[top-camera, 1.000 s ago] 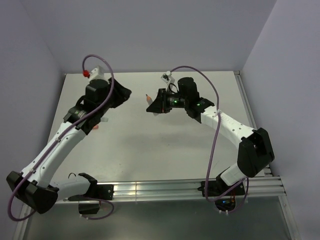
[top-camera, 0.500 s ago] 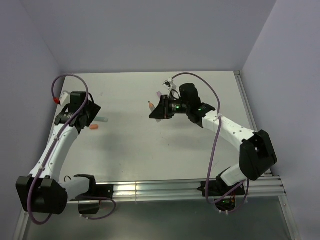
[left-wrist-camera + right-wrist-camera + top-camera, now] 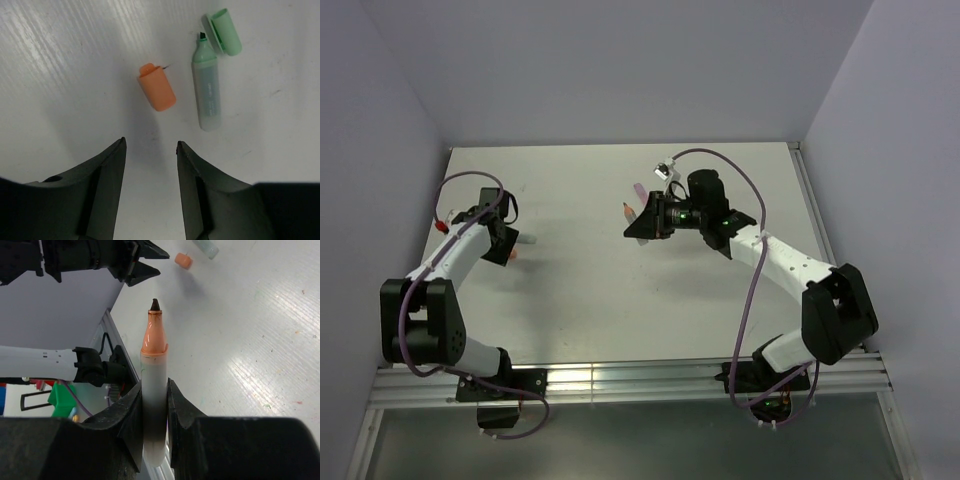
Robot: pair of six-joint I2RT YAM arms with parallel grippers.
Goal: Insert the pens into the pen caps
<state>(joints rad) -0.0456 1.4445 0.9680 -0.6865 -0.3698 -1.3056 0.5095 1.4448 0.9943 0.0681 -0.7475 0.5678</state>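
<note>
The left gripper (image 3: 150,145) hovers over the left side of the table (image 3: 620,300), jaws parted and empty. The orange cap (image 3: 157,87) lies just ahead of it. The mint-green pen (image 3: 207,90) lies beside that cap, with the green cap (image 3: 225,31) at its tip. Farther right, the right gripper (image 3: 154,386) clamps the pale pen (image 3: 153,365), orange tip exposed.

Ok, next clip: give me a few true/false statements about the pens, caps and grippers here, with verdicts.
1. The right gripper is shut on the orange-tipped pen. True.
2. The orange cap sits on that pen. False: it lies on the table, ahead of the left gripper.
3. The left gripper holds the orange cap. False: its jaws are open and empty.
4. The mint-green pen lies uncapped, the green cap by its tip. True.
</note>
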